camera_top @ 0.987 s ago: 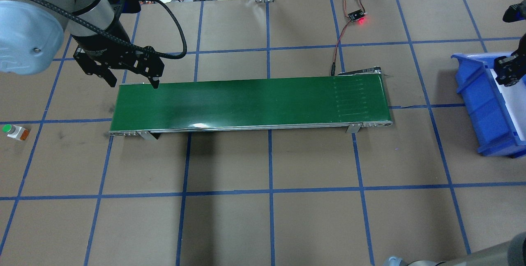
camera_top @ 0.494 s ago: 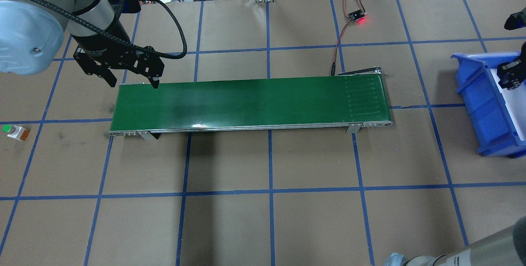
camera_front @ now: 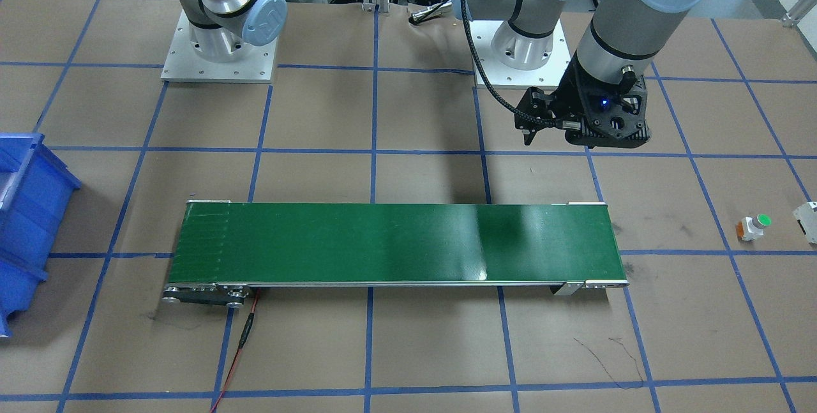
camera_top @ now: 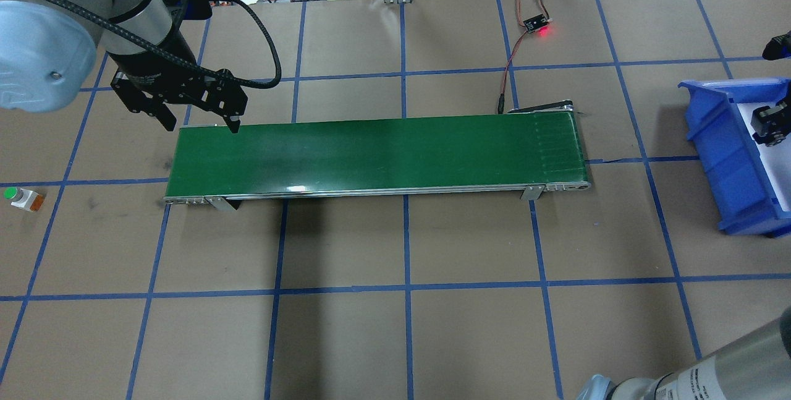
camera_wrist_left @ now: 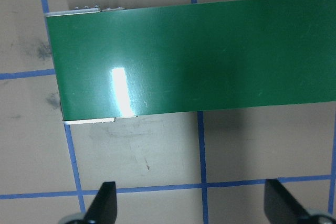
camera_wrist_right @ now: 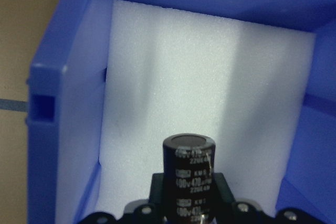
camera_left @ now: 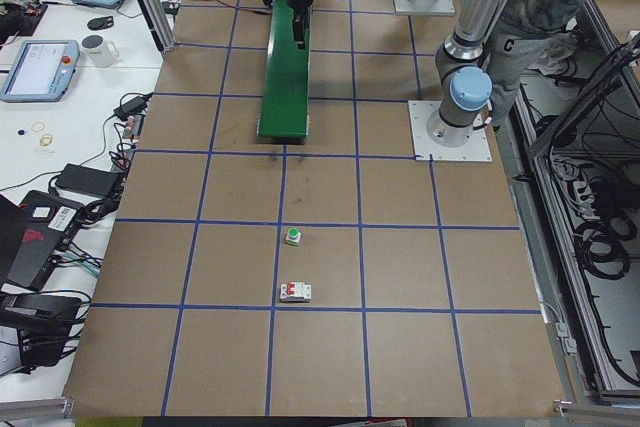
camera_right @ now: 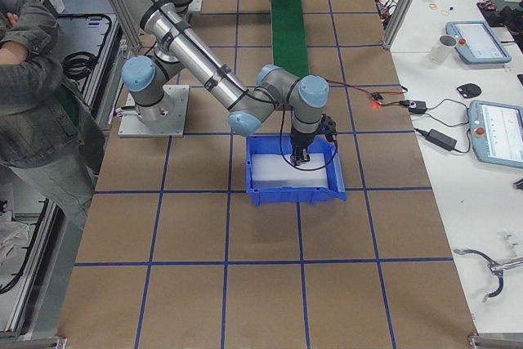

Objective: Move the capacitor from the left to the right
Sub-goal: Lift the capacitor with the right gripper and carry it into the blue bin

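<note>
The capacitor (camera_wrist_right: 189, 174), a dark cylinder with pale print, lies about level in my right gripper (camera_wrist_right: 189, 205), which is shut on it. It hangs over the white foam floor (camera_wrist_right: 210, 77) of the blue bin (camera_wrist_right: 68, 129). In the overhead view the right gripper (camera_top: 769, 125) is over the bin (camera_top: 723, 159) at the right edge. My left gripper (camera_top: 201, 127) is open and empty, just behind the left end of the green belt (camera_top: 377, 156). Its fingers (camera_wrist_left: 105, 200) frame bare table beside the belt (camera_wrist_left: 199, 61).
A white button with a green cap (camera_top: 23, 198) and a white-grey boxy part (camera_front: 807, 218) lie on the table left of the belt. A small sensor board with a red light (camera_top: 536, 23) and its wires lie behind the belt's right end.
My right gripper has moved a little to the right and nearer, further over the bin, and the right arm's elbow has risen into view. The left arm has not moved.
</note>
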Robot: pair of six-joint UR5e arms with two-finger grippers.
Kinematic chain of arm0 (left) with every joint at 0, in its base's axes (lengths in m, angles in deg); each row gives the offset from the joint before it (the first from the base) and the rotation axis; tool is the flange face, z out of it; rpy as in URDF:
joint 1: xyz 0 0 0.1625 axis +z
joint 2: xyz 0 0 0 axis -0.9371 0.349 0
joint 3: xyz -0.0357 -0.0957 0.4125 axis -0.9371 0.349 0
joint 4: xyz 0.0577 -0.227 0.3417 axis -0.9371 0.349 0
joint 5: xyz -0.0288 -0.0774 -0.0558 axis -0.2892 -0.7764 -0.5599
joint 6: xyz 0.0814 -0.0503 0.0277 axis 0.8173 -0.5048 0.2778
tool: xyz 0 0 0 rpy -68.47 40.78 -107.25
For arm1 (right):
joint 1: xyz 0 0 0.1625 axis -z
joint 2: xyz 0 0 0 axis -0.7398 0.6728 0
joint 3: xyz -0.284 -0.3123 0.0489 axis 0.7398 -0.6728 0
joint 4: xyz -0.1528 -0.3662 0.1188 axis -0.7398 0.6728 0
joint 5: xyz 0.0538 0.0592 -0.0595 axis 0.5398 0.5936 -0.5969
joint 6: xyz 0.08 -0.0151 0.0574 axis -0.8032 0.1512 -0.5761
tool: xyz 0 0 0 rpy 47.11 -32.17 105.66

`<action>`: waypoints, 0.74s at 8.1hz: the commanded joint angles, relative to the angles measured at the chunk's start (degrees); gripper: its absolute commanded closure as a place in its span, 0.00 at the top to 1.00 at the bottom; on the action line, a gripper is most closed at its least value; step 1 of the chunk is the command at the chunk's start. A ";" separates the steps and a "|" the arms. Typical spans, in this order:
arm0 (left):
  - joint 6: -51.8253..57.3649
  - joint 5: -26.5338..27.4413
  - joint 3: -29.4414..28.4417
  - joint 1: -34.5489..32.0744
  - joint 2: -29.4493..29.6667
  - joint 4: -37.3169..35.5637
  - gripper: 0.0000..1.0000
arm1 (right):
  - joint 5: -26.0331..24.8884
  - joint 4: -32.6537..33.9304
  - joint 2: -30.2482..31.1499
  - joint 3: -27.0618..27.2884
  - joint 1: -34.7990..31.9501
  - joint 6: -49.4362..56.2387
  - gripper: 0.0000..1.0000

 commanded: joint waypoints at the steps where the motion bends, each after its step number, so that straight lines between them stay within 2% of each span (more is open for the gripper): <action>1: 0.00 -0.03 0.00 0.00 0.00 0.00 1.00 | 1.58 0.13 -2.22 0.04 1.13 0.28 0.00; 3: 0.00 -0.03 0.00 0.00 0.00 0.00 1.00 | 1.68 0.13 -3.46 0.04 2.10 0.28 0.00; 4: 0.00 -0.03 0.00 0.00 0.00 0.00 1.00 | 2.11 0.13 -3.38 0.04 2.10 0.20 0.15; 5: 0.00 -0.03 0.00 0.09 0.00 0.00 1.00 | 3.77 0.13 -3.38 0.04 2.10 0.37 0.42; 6: 0.09 -0.03 0.00 0.09 0.00 0.00 1.00 | 4.05 0.13 -3.11 0.04 2.10 0.37 0.62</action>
